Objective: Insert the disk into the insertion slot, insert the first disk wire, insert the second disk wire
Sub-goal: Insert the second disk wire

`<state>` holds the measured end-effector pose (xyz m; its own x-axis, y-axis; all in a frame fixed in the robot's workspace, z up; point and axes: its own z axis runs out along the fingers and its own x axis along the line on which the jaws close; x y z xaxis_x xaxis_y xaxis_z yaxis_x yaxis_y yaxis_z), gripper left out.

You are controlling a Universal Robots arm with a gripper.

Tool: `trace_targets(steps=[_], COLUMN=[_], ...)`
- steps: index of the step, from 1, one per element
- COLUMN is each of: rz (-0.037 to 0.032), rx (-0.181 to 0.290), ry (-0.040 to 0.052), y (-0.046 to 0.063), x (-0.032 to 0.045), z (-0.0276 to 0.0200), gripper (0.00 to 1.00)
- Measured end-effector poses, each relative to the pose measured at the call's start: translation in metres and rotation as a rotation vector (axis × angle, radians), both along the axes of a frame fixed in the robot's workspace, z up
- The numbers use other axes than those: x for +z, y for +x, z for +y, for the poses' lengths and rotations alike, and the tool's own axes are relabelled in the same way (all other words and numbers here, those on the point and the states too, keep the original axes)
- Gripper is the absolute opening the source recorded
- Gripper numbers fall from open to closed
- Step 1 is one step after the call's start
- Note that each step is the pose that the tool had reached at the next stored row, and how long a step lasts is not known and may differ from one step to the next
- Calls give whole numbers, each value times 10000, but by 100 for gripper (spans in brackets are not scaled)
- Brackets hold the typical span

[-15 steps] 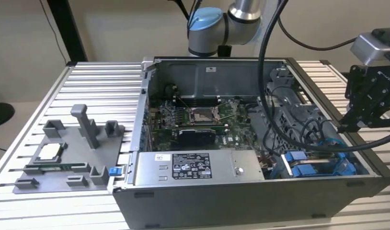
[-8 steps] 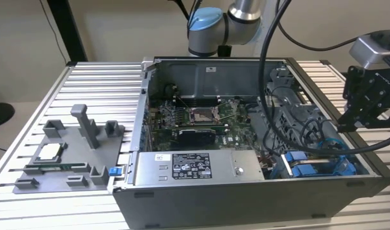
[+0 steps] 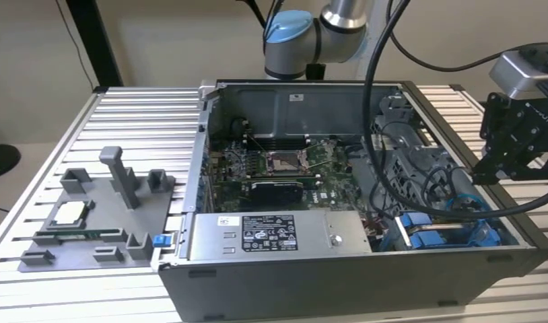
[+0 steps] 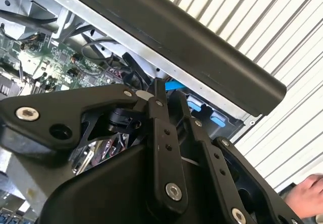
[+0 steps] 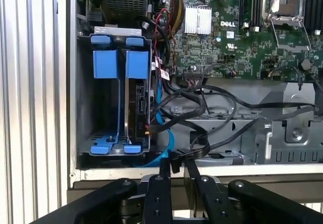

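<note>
Slatted tabletop [image 3: 121, 121] carries an open case [image 3: 346, 286]. Inside, along the wall nearest the exterior view, lies the supply box [image 3: 256, 235], with white and black printed labels on top. The green board [image 5: 242, 37] bears white print. In the corner bay the disk [image 5: 138, 100] stands on edge in its blue frame. Just beside it runs a blue wire [image 5: 164, 133]. The fingers [image 5: 160, 178] are nearly together, clenched on that wire's black plug above the case wall.

Open computer case [image 3: 346, 282] sits on slatted table [image 3: 121, 114]; blue-framed disk [image 3: 416, 222] inside; pincer [image 3: 503, 161] near its wall.
</note>
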<state>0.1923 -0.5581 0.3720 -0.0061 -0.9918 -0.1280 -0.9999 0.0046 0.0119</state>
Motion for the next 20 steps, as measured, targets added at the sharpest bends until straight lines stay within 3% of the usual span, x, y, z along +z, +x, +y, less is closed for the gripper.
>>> trace_targets(steps=[3,5,6,13,16,20], rz=[125,140,141,141,142,141], rx=[-2,-2,-1,0,1,2], ry=[1,2,2,4,122,267], y=[-1,-1,0,0,-12,-115], x=[0,-1,-1,-1,14,40], z=[-3,-5,-6,-9,-17,-25], gripper=[100,100,0,0,0,0])
